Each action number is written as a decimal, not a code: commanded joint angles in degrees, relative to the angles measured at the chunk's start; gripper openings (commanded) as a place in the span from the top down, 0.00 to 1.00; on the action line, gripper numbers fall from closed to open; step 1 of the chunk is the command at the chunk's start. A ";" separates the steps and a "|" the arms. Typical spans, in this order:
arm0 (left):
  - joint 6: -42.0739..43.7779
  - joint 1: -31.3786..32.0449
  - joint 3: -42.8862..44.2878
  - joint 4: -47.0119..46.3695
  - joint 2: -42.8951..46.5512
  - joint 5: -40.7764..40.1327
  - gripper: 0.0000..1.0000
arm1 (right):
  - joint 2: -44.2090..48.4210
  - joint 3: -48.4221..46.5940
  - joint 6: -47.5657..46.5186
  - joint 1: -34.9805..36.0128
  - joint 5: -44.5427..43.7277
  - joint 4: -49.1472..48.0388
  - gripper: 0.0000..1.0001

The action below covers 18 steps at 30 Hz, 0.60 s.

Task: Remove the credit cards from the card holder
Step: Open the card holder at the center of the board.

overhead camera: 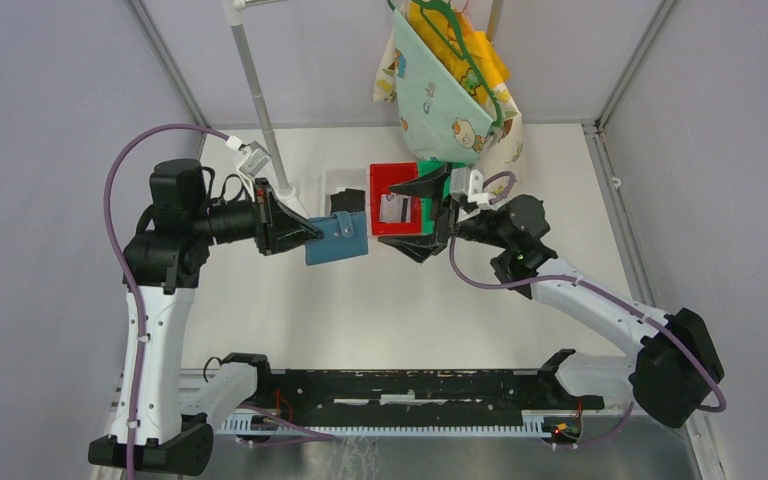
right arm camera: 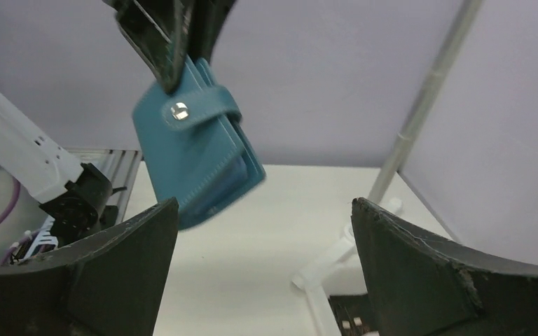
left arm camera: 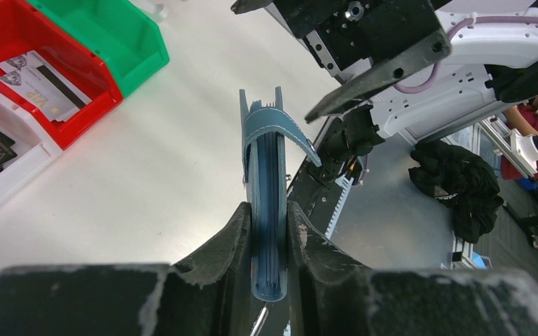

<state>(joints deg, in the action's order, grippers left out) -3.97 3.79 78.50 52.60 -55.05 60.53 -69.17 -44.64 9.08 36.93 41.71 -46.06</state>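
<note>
Card holder [overhead camera: 340, 240] being held by left gripper [overhead camera: 310, 232].
Left arm is pointing inward, jaws clamping its edge; right gripper [overhead camera: 407, 217] is facing it, jaws wide apart.

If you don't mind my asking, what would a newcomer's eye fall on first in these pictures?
The teal card holder stands out first, pinched in the left gripper and held in the air over the middle of the table. The right gripper faces it from the right, jaws wide open and empty. Behind them, a red bin holds some pale cards.
</note>
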 commanded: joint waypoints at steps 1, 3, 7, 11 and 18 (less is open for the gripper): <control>2.03 0.23 1.93 -1.26 -0.33 4.42 0.98 | -2.91 -7.48 -2.67 4.02 5.26 -3.66 0.02; 2.03 0.17 1.92 -1.27 -0.39 4.51 0.98 | -4.92 -9.93 -3.52 5.50 6.55 -2.50 0.02; 1.95 0.21 2.07 -1.27 -0.32 4.97 0.98 | -7.48 -13.21 -8.48 8.44 6.89 2.81 0.02; 1.42 0.23 2.65 -1.19 -0.33 5.79 0.98 | -9.48 -16.33 -15.09 10.41 6.54 9.25 0.02; 0.95 0.17 3.28 -1.27 0.05 7.63 0.98 | -12.76 -19.83 -13.56 10.70 6.76 7.30 0.12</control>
<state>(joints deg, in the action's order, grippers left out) -3.99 3.79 79.24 52.64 -55.72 64.03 -80.84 -60.45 -4.01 47.57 46.98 -37.10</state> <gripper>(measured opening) 0.266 0.935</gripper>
